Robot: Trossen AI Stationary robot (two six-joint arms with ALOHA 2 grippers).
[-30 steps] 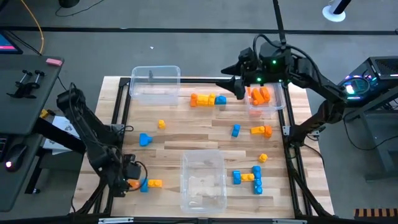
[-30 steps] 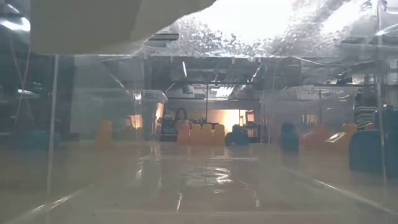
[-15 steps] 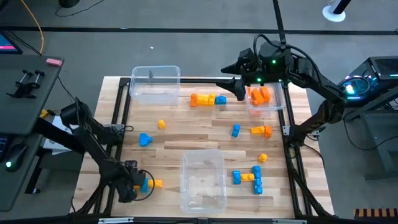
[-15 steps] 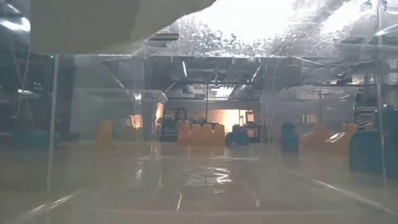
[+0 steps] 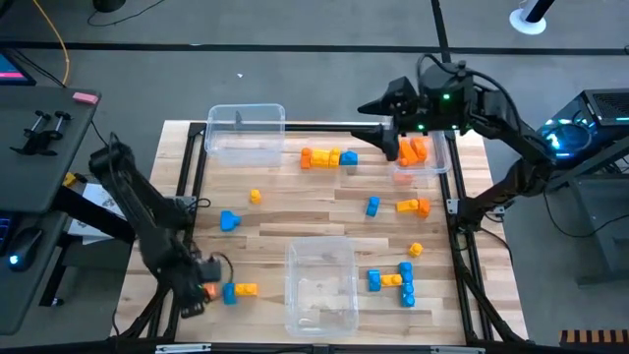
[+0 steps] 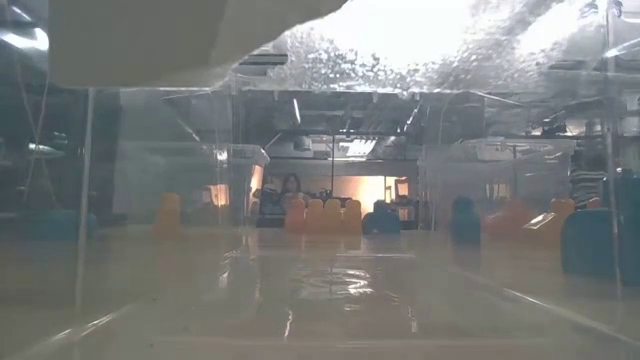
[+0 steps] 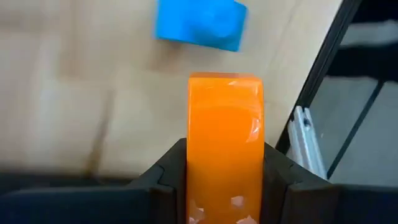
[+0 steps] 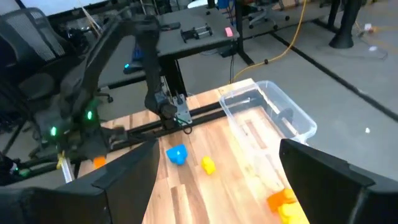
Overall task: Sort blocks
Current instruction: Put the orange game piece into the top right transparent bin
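The sorting is barely begun, judging by how things lie: only the clear bin at the far right (image 5: 421,157) holds anything, a small heap of orange blocks (image 5: 413,149), while the far left bin (image 5: 246,135) and the near middle bin (image 5: 321,285) look bare. Most blocks are loose on the bench (image 5: 295,211): an orange-and-blue row (image 5: 328,157) near the far edge, single blue (image 5: 230,221) and yellow-orange (image 5: 256,197) bricks at left, a blue brick (image 5: 372,206) and an orange pair (image 5: 414,206) at right, and a blue-and-orange cluster (image 5: 395,280) near the front.

The left gripper (image 5: 197,291) is low at the near left corner, its jaws closed on an orange block (image 7: 225,146) (glossy, smooth-sided, standing between the pads), with a blue brick (image 7: 200,23) just beyond it. The right gripper (image 5: 385,138) hangs beside the filled bin, jaws spread wide and holding nothing
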